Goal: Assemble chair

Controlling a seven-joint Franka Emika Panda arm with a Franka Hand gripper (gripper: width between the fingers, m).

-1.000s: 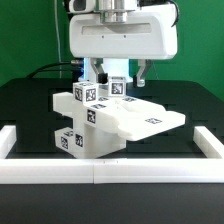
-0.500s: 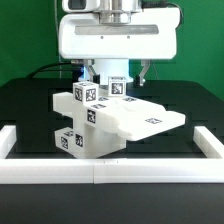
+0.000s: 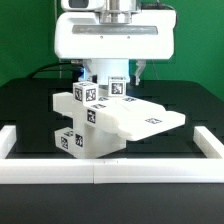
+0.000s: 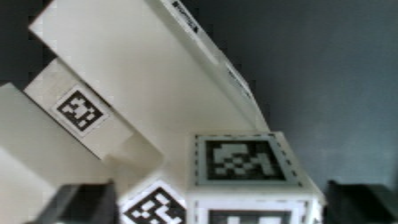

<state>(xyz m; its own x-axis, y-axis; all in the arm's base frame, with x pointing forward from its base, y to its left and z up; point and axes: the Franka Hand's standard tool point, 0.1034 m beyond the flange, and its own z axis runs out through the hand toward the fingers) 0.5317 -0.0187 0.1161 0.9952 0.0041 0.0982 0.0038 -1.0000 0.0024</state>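
A Franka arm's gripper (image 3: pixel 112 78) hangs low over a part-built chair (image 3: pixel 105 120) at the middle of the black desk (image 3: pixel 30 110), a little back from the front border rail (image 3: pixel 110 172) and well clear of both side edges. The matte white chair parts already stand joined: a flat slab (image 3: pixel 150 117) juts toward the exterior view's right, chunky tagged bars (image 3: pixel 82 96) stack on the exterior view's left, and a lower block (image 3: pixel 72 140) rests on the desk. A small tagged cube (image 3: pixel 118 86) sits at the top of the stack, right under the gripper. In the wrist view the same cube (image 4: pixel 237 160) fills the near foreground, dark fingertips (image 4: pixel 75 203) showing to either side of it, with a long slab (image 4: pixel 151 60) slanting away beyond. The jaws are not pressing on the cube but standing just off it. Judging by what is joined, the build looks well under way, with several parts mated into one structure. The top cube is not yet in hand; further parts, if any remain, are out of sight.
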